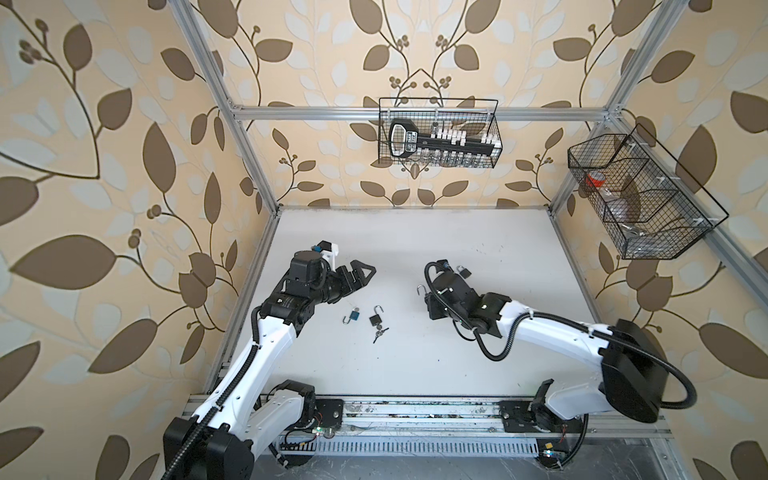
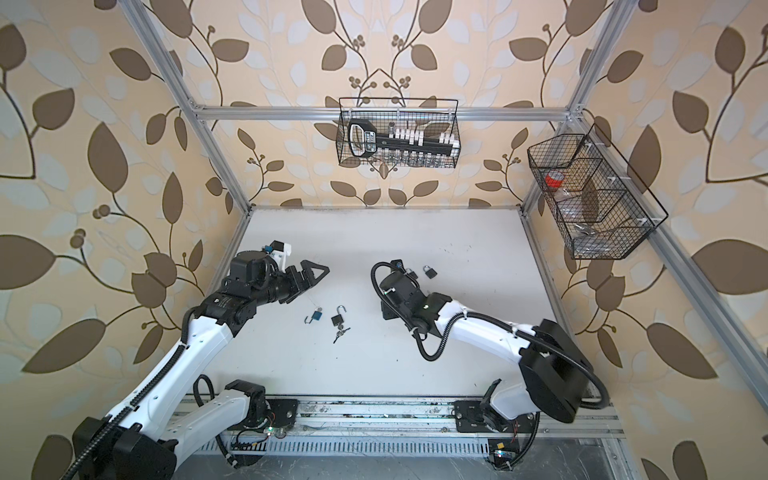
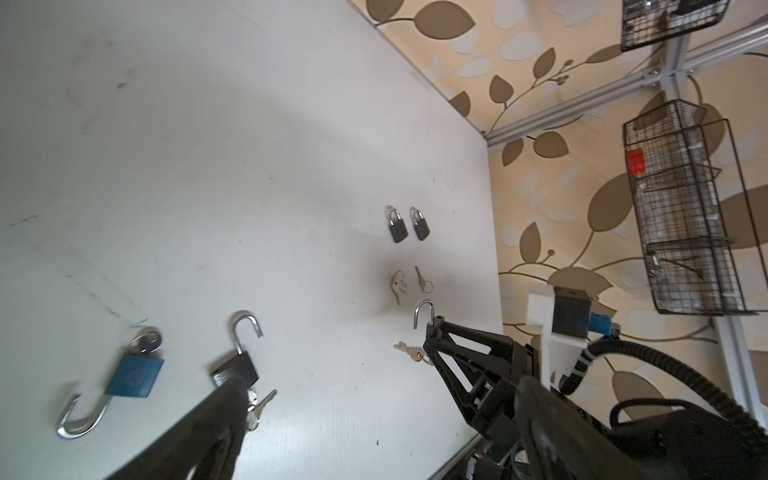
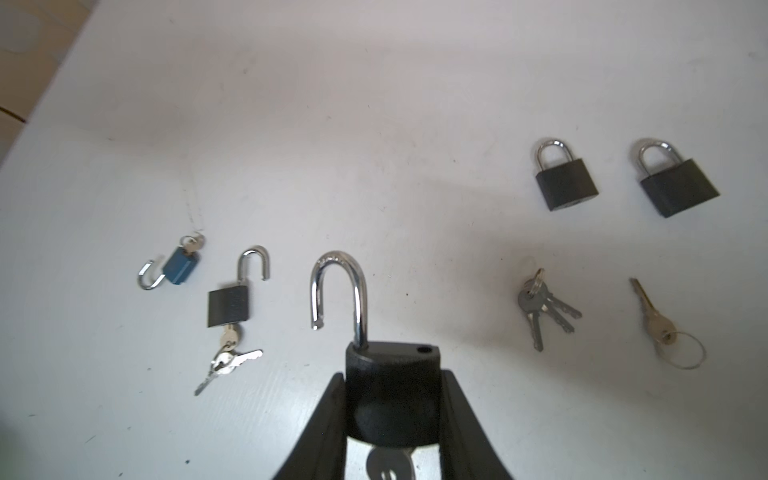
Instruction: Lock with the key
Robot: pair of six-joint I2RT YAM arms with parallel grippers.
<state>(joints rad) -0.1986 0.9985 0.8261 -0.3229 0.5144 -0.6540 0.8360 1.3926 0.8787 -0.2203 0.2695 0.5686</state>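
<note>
My right gripper [image 4: 392,376] is shut on the body of a black padlock [image 4: 392,407] held just above the white table [image 4: 415,104]. Its silver shackle [image 4: 338,286] stands swung open, and a key [image 4: 388,462] sits in the keyhole at its base, between the fingers. In a top view the shackle [image 1: 420,289] pokes out beside the right wrist. My left gripper [image 1: 365,272] is open and empty, hovering over the table's left part, above a blue padlock [image 1: 353,314] and an open black padlock [image 1: 376,319] with keys [image 1: 380,332].
Two shut black padlocks [image 4: 566,187] [image 4: 679,191] lie beyond a key bunch [image 4: 540,303] and a single key on a ring [image 4: 652,320]. A wire basket [image 1: 440,133] hangs on the back wall, and another wire basket [image 1: 640,195] hangs on the right wall.
</note>
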